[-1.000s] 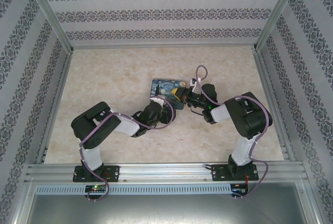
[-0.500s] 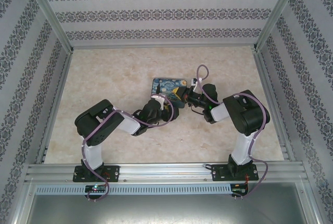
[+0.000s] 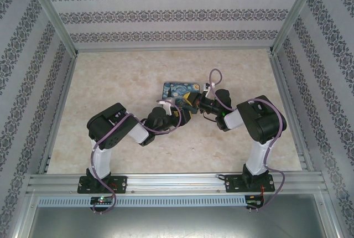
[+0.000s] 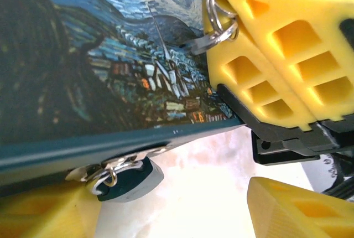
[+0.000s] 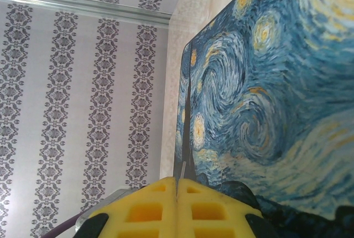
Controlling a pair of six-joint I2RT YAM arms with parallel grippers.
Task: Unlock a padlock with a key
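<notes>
One painted box (image 3: 180, 89) lies on the table (image 3: 110, 83). One dark padlock (image 4: 131, 180) hangs at its edge, between the left gripper's (image 4: 166, 216) two spread fingers. The right gripper (image 3: 192, 104) is pressed together, pinching one key (image 4: 200, 43) that carries two rings (image 4: 221, 19).

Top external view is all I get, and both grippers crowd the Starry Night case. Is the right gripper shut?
Observer: Yes. Its wrist view shows the right gripper with jaws pressed together over the Starry Night case.
Operator: And the left one?
Observer: The left gripper stands open, jaws wide apart alongside the case's edge.
Operator: Anything between them?
Observer: A dark rounded piece on a metal ring hangs at that edge, nearer the jaw at that view's left.
</notes>
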